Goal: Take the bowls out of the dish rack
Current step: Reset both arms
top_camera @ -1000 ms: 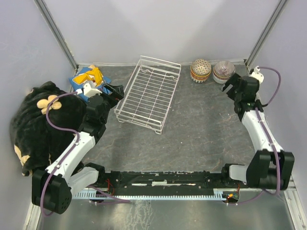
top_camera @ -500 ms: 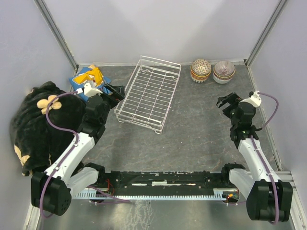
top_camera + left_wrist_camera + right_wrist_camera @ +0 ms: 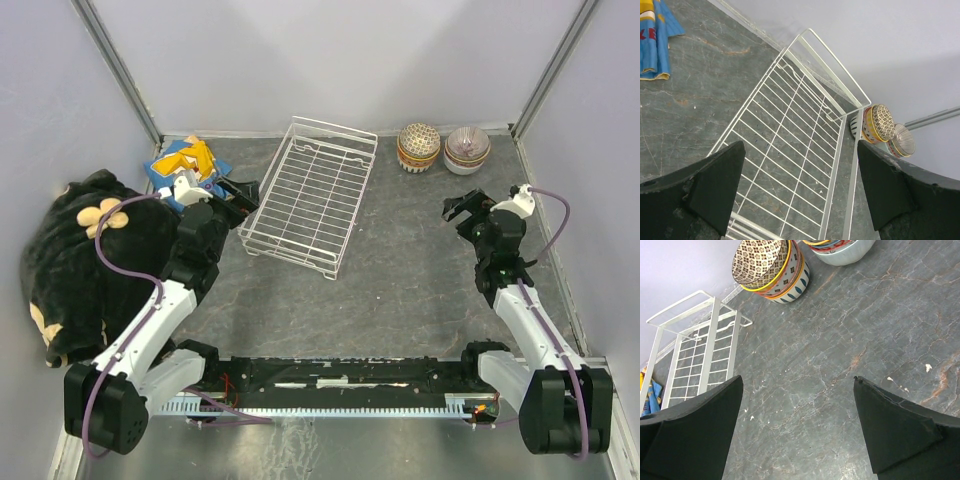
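Upper centre of the top view, the rack [image 3: 312, 195] lies on the table [image 3: 400, 270], and no bowl shows on its grid. The bowls [image 3: 419, 147] stand mouth-up in two nested stacks at the upper right, well apart from the rack, the paler stack [image 3: 467, 150] just to the right of the patterned one. By the look of it, the unloading is done.

The left gripper [image 3: 240, 190] hangs by the rack's left edge with its fingers spread wide and nothing between them. The right gripper [image 3: 460, 207], below the stacks and apart from them, is just as wide and empty.

The bowls look glazed, so probably hard, slick and easy to chip. A nested stack would be heavy for one pinch. Taking the top bowl alone, one finger inside its rim and one outside, seems safest.
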### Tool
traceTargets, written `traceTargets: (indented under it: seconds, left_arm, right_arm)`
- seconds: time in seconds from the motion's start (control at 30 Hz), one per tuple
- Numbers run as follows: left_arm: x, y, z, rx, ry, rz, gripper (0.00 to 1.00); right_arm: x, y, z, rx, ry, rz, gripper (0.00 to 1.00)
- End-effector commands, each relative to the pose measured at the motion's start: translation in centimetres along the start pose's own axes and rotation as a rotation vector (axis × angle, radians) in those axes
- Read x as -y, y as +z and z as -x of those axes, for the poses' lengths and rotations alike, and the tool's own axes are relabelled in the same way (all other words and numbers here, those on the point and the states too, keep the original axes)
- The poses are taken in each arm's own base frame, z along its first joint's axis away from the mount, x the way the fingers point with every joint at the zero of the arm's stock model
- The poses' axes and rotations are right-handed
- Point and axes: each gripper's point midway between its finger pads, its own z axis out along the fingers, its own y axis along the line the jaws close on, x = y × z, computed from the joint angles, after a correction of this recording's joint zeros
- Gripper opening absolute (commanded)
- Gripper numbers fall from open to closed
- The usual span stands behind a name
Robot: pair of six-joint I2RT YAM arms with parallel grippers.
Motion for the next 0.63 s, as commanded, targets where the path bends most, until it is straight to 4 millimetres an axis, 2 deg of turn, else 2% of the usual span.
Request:
traceTargets:
  seconds: [0.0,0.6]
  left_arm:
    - [1.24,-0.38,1.57,0.058,0.013,-0.047,0.99]
    - [0.6,-0.74,1.72,0.081,0.003,-0.031,0.99]
  right_arm:
    - [-2.11,0.08,2.36,0.065,0.008,0.061,0.99]
    - [-2.24,-0.12,2.22,0.064,0.002,0.065,0.99]
